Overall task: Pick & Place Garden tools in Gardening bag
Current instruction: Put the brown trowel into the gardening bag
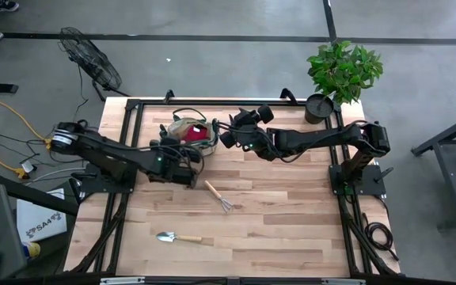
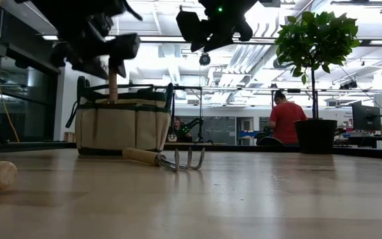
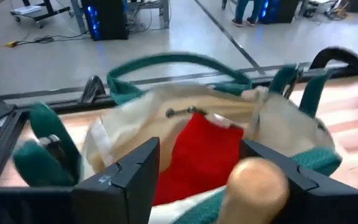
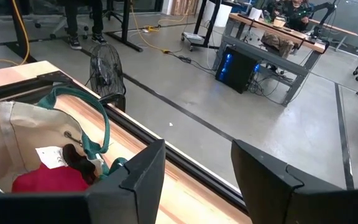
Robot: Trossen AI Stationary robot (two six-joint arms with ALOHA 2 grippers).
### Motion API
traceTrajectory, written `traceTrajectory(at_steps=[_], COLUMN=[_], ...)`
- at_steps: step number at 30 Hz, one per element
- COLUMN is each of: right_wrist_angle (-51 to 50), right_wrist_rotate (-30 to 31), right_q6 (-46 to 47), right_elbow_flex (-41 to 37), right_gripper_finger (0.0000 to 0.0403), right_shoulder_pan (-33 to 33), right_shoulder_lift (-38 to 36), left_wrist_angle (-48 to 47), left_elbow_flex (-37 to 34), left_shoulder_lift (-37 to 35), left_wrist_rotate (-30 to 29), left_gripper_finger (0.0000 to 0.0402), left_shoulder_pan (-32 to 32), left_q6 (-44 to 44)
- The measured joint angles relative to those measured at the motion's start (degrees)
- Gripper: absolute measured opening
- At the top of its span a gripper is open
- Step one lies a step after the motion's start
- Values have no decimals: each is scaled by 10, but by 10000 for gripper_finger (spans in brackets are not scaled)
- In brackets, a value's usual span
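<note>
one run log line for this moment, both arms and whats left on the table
left gripper: open over gardening bag, wooden handle between fingers | right gripper: open, empty, beside bag | table: hand rake, trowel

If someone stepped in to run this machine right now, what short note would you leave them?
Left pincer: open over the gardening bag, a wooden tool handle upright between its fingers.
Right pincer: open and empty, hovering by the bag's far side.
Done: red cloth item already lies inside the bag.
Left: hand rake on the table just in front of the bag; trowel nearer the front edge. The potted plant stays in the corner.
</note>
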Motion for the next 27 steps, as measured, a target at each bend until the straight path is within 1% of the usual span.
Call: traceTrajectory(at_steps=[7,11,14,18,21,27], right_wrist_angle=[-6,-8,-8,-9,-10,-19], right_wrist_rotate=[0,-14,-14,-14,-14,-15], right_q6=[1,2,2,2,1,0], right_elbow_flex=[0,0,0,0,0,0], right_gripper_finger=[178,178,178,178,178,178], right_shoulder_pan=[0,0,0,0,0,0], right_shoulder_lift=[0,0,0,0,0,0], left_wrist_angle=[2,0,-1,-5,-7,-12], left_elbow_flex=[4,4,4,4,4,4], left_shoulder_lift=[-58,-88,-99,-102,-104,-124], left_wrist_rotate=[-6,-12,-23,-24,-16,33], left_gripper_finger=[215,216,216,216,216,216], left_shoulder_pan=[0,0,0,0,0,0], left_q6=[58,78,87,92,92,117])
